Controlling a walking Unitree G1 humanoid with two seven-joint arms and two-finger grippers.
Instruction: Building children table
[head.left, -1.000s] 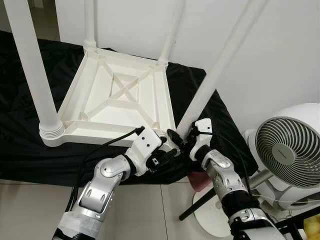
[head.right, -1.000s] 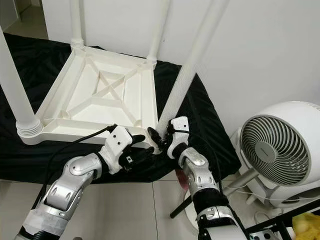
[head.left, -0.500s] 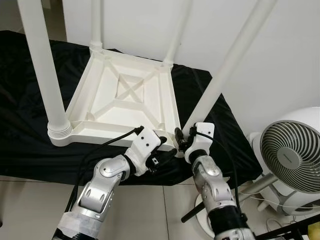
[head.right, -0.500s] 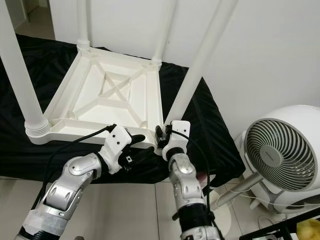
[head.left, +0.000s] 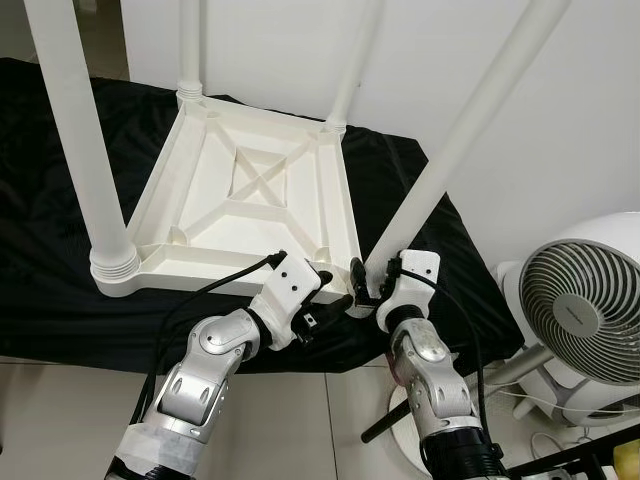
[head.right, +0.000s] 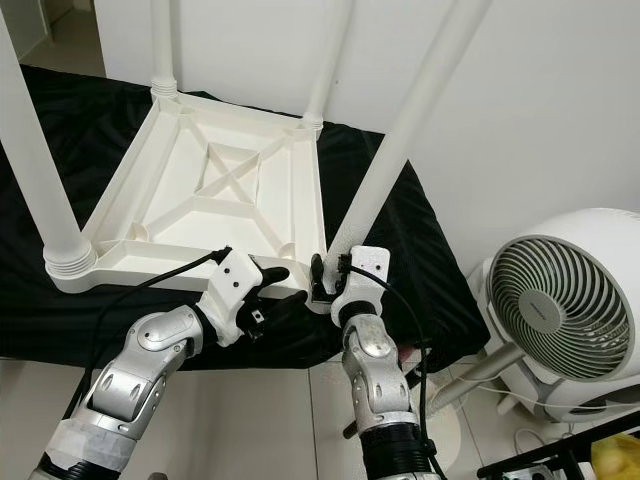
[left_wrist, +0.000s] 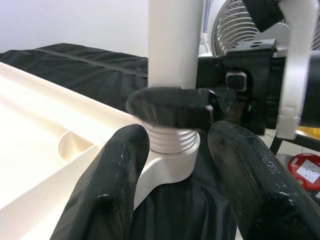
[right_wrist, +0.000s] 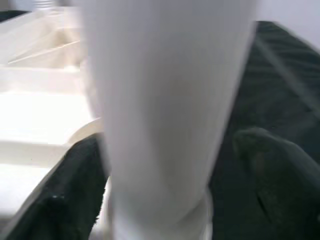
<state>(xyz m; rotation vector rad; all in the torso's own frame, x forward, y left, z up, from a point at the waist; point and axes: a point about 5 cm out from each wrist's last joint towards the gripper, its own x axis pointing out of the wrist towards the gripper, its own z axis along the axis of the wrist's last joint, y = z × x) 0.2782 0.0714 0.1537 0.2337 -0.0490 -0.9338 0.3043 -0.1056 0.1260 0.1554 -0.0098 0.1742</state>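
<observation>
A white plastic children's table (head.left: 215, 265) lies upside down on a black cloth, its legs pointing up. The near right leg (head.left: 450, 170) leans to the right, and its ribbed foot (left_wrist: 172, 140) sits in the corner socket. My right gripper (head.left: 358, 290) is open around this leg just above the socket, and the leg (right_wrist: 165, 115) runs between its two black fingers (right_wrist: 270, 165). My left gripper (head.left: 325, 305) is open at the same corner, with its fingers (left_wrist: 112, 185) on either side of the socket. A gap shows beside the socket.
Three other white legs stand at the near left (head.left: 75, 150), far left (head.left: 188, 50) and far right (head.left: 350, 70) corners. A white floor fan (head.left: 585, 300) stands close on the right, beside my right arm. The black cloth (head.left: 50, 290) ends at a tiled floor (head.left: 60, 410) in front. A white wall is behind.
My right forearm has swung in from the right while its gripper stays at the leg's foot. The left arm holds its place. The view itself has shifted slightly.
</observation>
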